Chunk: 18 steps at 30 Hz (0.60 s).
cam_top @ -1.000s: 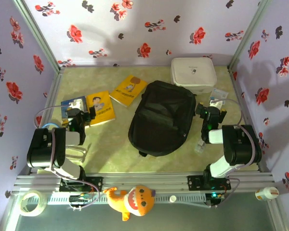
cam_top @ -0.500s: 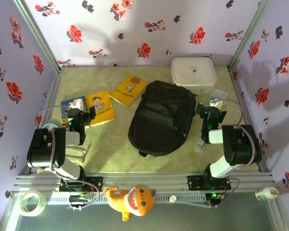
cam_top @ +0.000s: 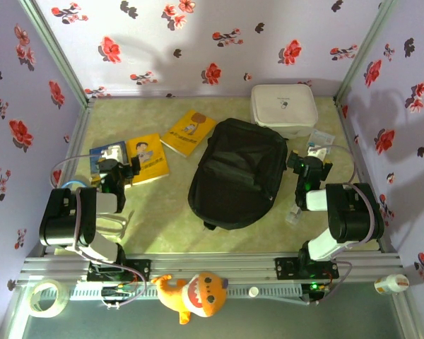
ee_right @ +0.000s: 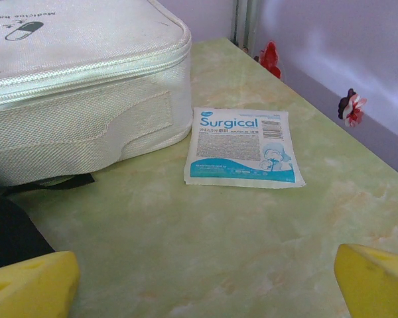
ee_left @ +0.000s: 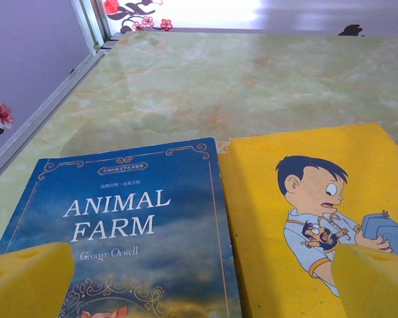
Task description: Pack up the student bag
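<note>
The left jaws stood wide apart and held nothing. Their yellow pads (ee_left: 26,281) sat in the two bottom corners of the left wrist view, with bare air between them. Just beyond them lay a blue copy of Animal Farm (ee_left: 132,252) at lower left and a yellow cartoon book (ee_left: 305,199) at lower right, flat and side by side with their long edges meeting. The green marbled surface (ee_left: 239,86) ran on behind them to the top of the frame.

The right jaws were likewise spread wide and empty, with their own pads (ee_right: 30,285) in the bottom corners of the right wrist view. Ahead, near the centre of that frame, a Surgical packet (ee_right: 242,146) lay flat just beside the white zip case (ee_right: 79,86), which took up the upper left.

In the top view, the student bag (cam_top: 237,173) lay flat at the centre of the frame between the two arms, apart from both jaws. Its upper right end was close to the white case. A second yellow book (cam_top: 189,132) lay just to its upper left. A plush toy (cam_top: 194,293) rested on the rail at the bottom of the frame.
</note>
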### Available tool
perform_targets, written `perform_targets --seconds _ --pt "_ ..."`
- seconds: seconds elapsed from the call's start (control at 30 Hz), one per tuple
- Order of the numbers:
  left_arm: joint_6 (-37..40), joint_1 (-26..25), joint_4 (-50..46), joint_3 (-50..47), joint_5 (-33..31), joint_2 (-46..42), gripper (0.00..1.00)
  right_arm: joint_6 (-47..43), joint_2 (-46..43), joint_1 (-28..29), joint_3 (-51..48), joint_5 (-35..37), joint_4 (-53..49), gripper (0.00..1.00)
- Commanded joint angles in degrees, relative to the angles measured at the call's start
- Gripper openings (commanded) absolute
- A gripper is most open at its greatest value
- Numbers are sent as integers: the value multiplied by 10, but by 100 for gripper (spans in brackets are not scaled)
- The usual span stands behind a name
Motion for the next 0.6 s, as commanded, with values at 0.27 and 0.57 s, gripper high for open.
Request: perform_targets --seconds 0.27,0.57 --pt "-45 -19 -261 92 -11 -174 100 71 -167 36 96 72 -331 99" --pt "-242 -79 -553 307 141 -198 100 234 -239 65 168 -115 -564 99"
